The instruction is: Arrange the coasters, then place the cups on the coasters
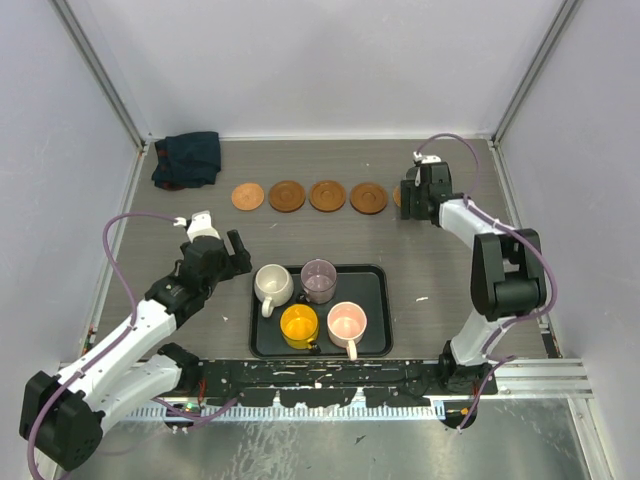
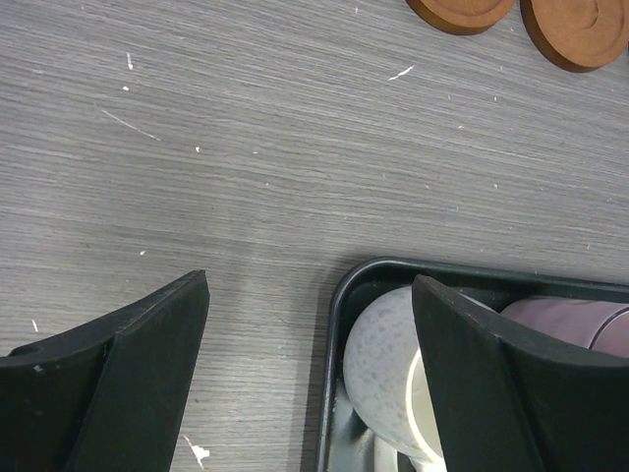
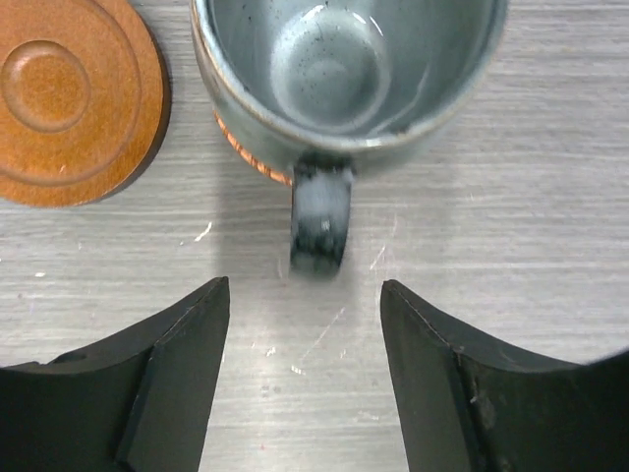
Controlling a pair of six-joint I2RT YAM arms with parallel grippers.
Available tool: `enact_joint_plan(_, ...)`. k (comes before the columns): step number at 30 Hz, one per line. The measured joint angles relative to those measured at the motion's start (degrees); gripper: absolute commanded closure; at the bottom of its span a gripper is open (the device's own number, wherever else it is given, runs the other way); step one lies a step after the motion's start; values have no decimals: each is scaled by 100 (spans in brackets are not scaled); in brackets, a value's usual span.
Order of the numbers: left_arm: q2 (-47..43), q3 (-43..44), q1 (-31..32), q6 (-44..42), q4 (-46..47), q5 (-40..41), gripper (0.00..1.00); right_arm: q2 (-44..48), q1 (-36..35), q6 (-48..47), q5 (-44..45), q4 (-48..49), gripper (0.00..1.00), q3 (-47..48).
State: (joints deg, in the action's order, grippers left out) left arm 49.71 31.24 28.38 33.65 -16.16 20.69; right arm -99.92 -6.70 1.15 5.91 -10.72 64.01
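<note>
Several brown coasters [image 1: 287, 195] lie in a row at the back of the table. In the right wrist view a grey-green cup [image 3: 349, 69] stands on a coaster whose orange edge [image 3: 246, 152] peeks out below it, with another coaster [image 3: 69, 98] to its left. My right gripper [image 3: 305, 295] is open just in front of the cup's handle [image 3: 320, 226], holding nothing. The cream cup [image 1: 272, 283], mauve cup [image 1: 318, 278], yellow cup [image 1: 299, 325] and pink cup [image 1: 347, 320] stand in the black tray [image 1: 375, 275]. My left gripper [image 2: 310, 285] is open at the tray's left rim, beside the cream cup [image 2: 383, 364].
A dark teal cloth [image 1: 187, 158] lies bunched in the back left corner. Grey walls and metal frame posts close in the table on three sides. Two coasters [image 2: 462, 12] show at the top of the left wrist view.
</note>
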Motion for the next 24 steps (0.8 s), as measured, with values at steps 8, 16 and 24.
enact_joint_plan(8,-2,0,0,-24,-24,-48,14,1574,-271,474,260,-138,29,-776)
enact_joint_plan(16,76,13,0,-136,-37,-92,14,3300,-485,944,337,-348,29,-1158)
enact_joint_plan(24,111,13,0,-153,-35,-232,14,3842,-511,1043,278,-835,32,-1423)
